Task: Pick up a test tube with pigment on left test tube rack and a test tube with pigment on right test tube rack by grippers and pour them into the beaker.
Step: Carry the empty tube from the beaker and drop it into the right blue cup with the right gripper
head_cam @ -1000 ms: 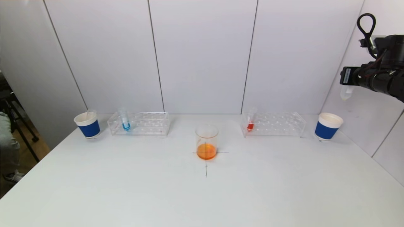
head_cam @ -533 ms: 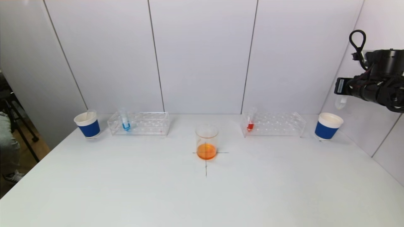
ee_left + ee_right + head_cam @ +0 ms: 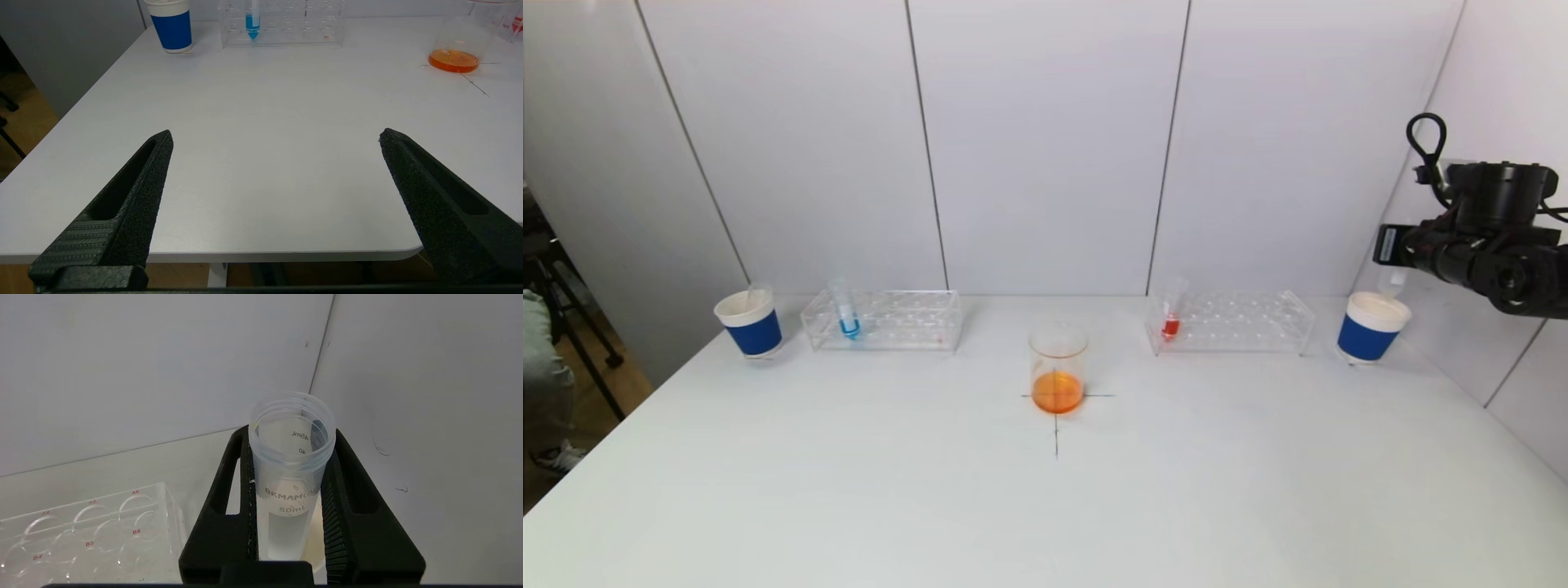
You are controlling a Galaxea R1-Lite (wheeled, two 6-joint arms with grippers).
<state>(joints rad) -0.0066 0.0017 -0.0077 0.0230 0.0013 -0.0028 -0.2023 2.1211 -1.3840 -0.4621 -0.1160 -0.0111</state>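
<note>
The beaker (image 3: 1058,367) with orange liquid stands on a cross mark at the table's middle. A tube with blue pigment (image 3: 848,315) stands in the left rack (image 3: 894,320), and a tube with red pigment (image 3: 1171,317) stands in the right rack (image 3: 1241,321). My right gripper (image 3: 1392,260) is shut on an empty clear test tube (image 3: 291,465), held upright just above the right blue cup (image 3: 1370,328). My left gripper (image 3: 276,136) is open and empty above the table's near left edge. It is out of the head view.
A second blue paper cup (image 3: 750,323), with a tube in it, stands left of the left rack. White wall panels close the back and right. The right rack's end (image 3: 94,526) lies beside the held tube.
My right gripper has come down and slightly left with the empty tube, from high by the right wall to just above the right cup. Nothing else has moved.
</note>
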